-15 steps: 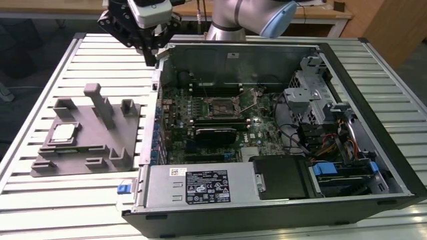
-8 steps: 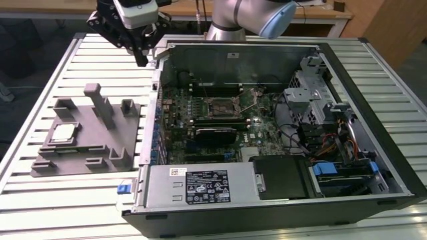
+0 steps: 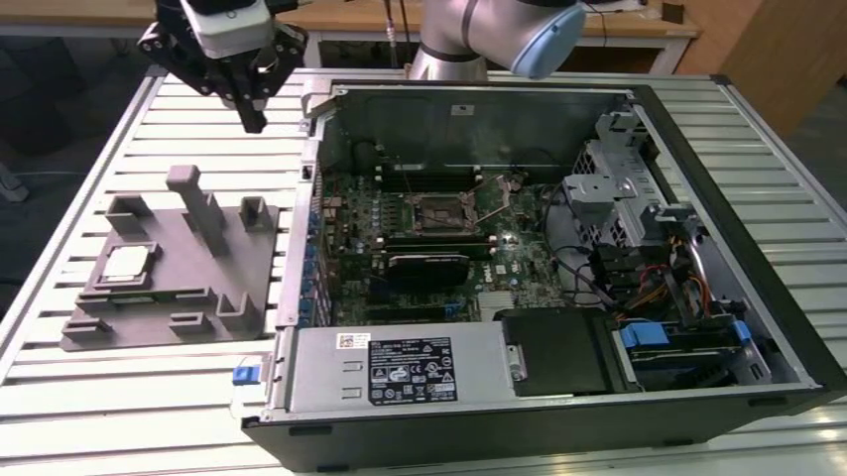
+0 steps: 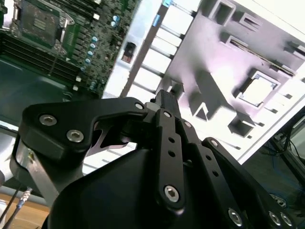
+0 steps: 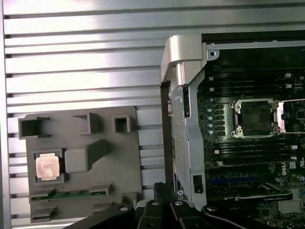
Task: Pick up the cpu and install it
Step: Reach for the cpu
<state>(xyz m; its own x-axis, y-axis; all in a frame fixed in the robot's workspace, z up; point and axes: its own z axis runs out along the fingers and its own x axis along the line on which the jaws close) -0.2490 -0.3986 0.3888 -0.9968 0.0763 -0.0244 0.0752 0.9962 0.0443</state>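
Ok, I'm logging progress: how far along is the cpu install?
Nothing looks done yet: the cpu lies in its grey holder on the table, and the motherboard socket is empty. The gripper hangs above the table near the holder, apart from the cpu. Pickup and install remain.

The desk (image 3: 198, 109) is a metal top of long pale slats with dark grooves between them, running across the exterior view. Two things lie directly on it. An open computer case (image 3: 530, 428) lies on its side with its inside turned upward and covers much of the surface. Just beside the case, toward the exterior view's left, a flat grey moulded holder (image 3: 146, 322) with upright posts and pockets rests on the slats. A narrow strip of bare slats parts it from the case wall. On the holder's side away from the case, bare slats run to the desk's edge.
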